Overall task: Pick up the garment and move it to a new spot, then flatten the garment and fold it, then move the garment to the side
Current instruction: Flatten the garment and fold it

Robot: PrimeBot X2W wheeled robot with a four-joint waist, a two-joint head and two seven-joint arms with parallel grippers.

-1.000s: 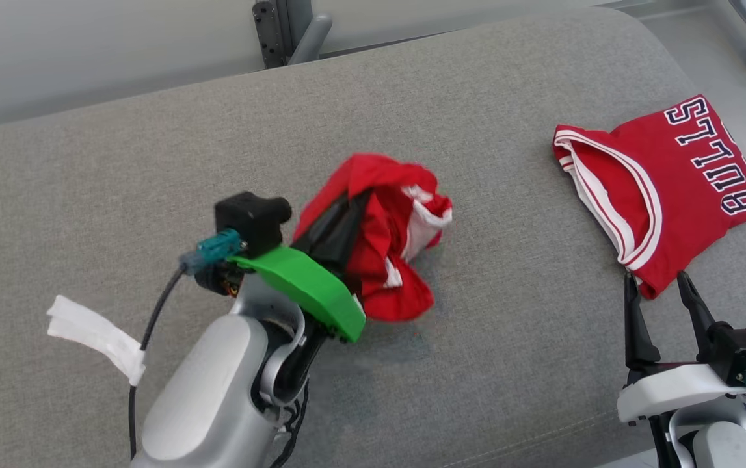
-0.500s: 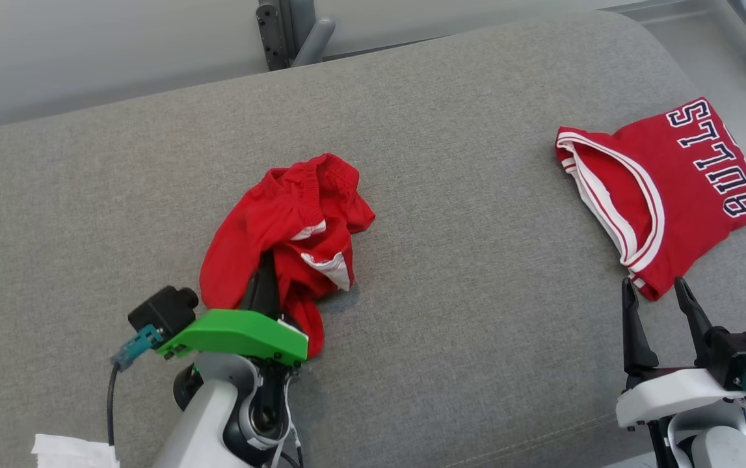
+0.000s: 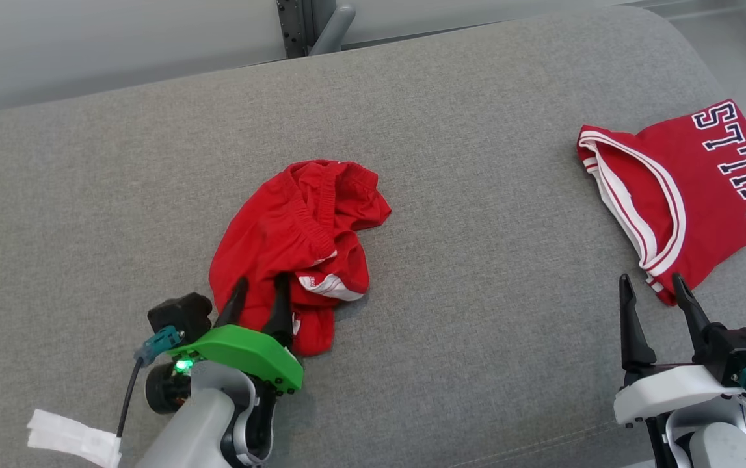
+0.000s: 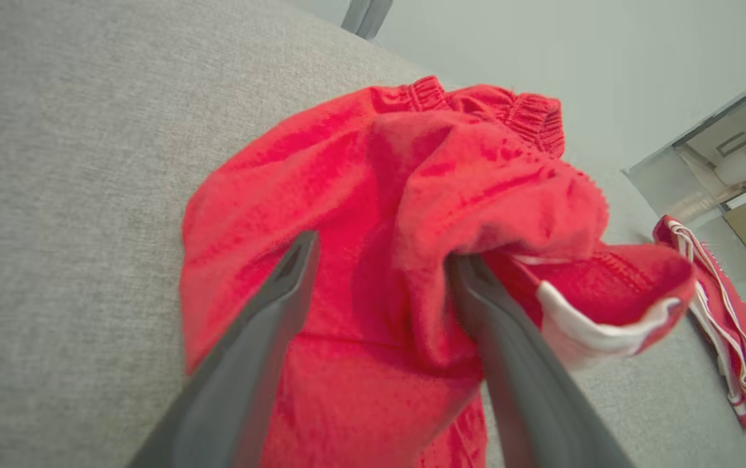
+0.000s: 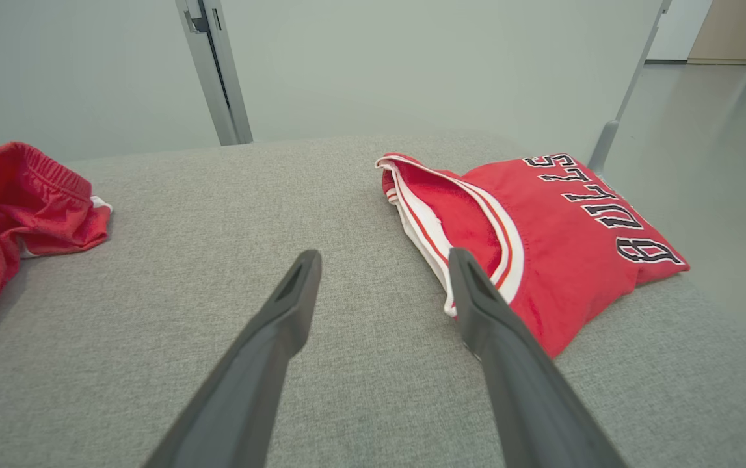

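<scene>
The garment [image 3: 294,227] is a crumpled pair of red shorts with white trim, lying in a heap on the grey padded surface [image 3: 477,162]. My left gripper [image 3: 260,283] stands open over its near edge, fingers on either side of a raised fold. In the left wrist view the garment [image 4: 379,195] bunches between the spread fingers of the left gripper [image 4: 382,253], and a fold drapes over the right fingertip. My right gripper [image 3: 650,281] is open at the lower right, holding nothing. In the right wrist view the right gripper [image 5: 384,257] points over bare surface, with the garment [image 5: 8,201] far left.
A folded red jersey [image 3: 691,188] with "BULLS" lettering lies at the right end of the surface, just beyond my right fingertips; the jersey [image 5: 542,240] is beside the right finger. A metal post [image 3: 294,26] stands behind. A white tape tag [image 3: 73,439] hangs on the left arm's cable.
My left gripper carried the garment left and toward me, set it down and opened, letting go. The head camera shifted slightly. The right arm stayed still.
</scene>
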